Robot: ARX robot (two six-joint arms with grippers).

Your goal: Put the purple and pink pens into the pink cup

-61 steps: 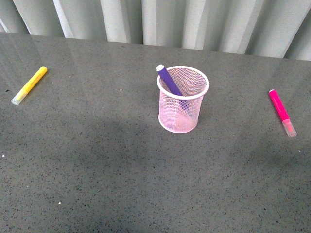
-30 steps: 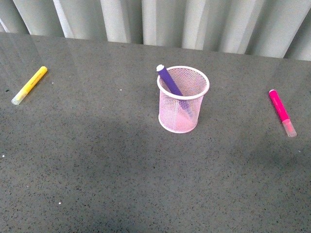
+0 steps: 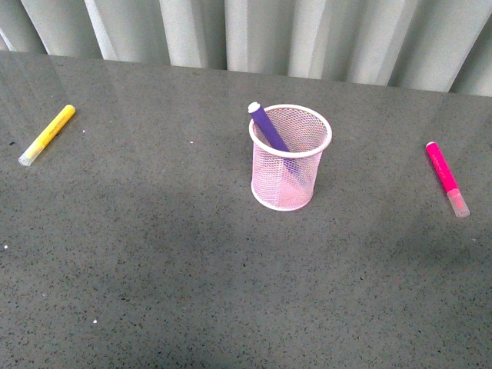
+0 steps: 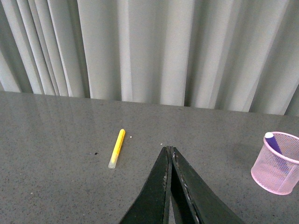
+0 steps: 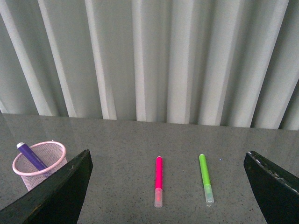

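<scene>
Nothing has shifted: dark purple marker (image 3: 265, 125) leans in pale pink mesh cup (image 3: 296, 188), magenta marker (image 3: 444, 175) lies right; left gripper (image 4: 169, 149) closed, right gripper (image 5: 168, 156) wide.

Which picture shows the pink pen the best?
The right wrist view: the pink pen lies whole near the middle, pale cap toward the camera. The front view shows it whole too, but off by the right edge. The left wrist view does not show it.

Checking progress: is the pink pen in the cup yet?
No, the pink pen lies on the table, apart from the pink cup holding the purple pen.
</scene>
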